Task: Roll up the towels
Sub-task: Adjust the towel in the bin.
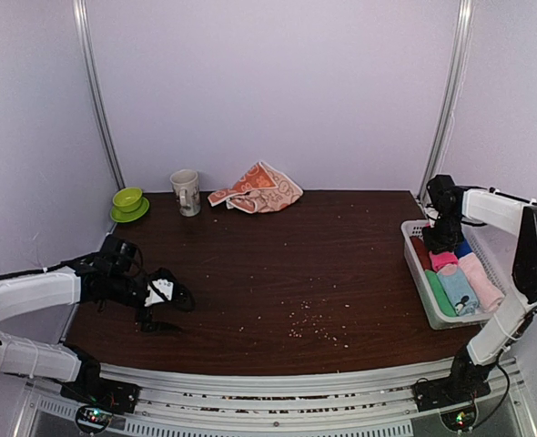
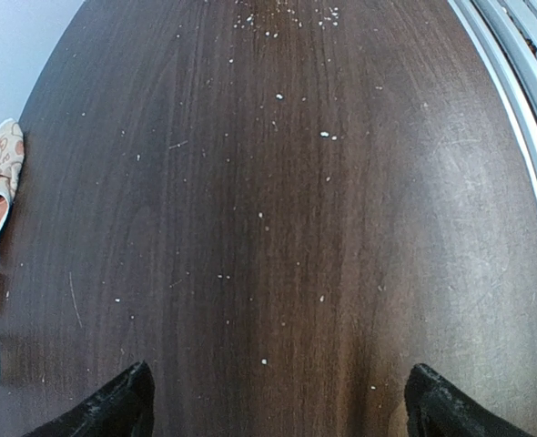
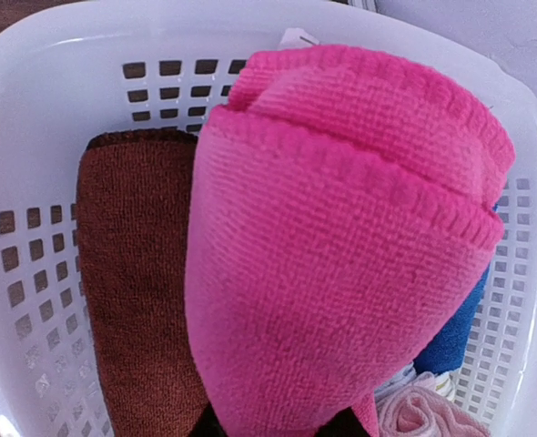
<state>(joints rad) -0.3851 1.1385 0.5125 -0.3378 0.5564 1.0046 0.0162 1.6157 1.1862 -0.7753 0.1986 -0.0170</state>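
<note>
At three o'clock, a white basket packed with brown roll, green roll and pale pink roll, right gripper clenched on the pink towel there (left gripper splayed wide above the table), bunny-print towel crumpled at twelve.

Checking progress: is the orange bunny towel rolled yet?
Not rolled: the orange towel lies loosely crumpled on the table, near the mug.

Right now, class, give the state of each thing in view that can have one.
pink towel, bunched, gripped over the basket.
bunny-print towel, crumpled, unrolled.
left claw, open, empty.
right claw, closed on the pink towel.
mug, upright.
green bowl, upright on its saucer.
basket, holding rolled towels.
</note>
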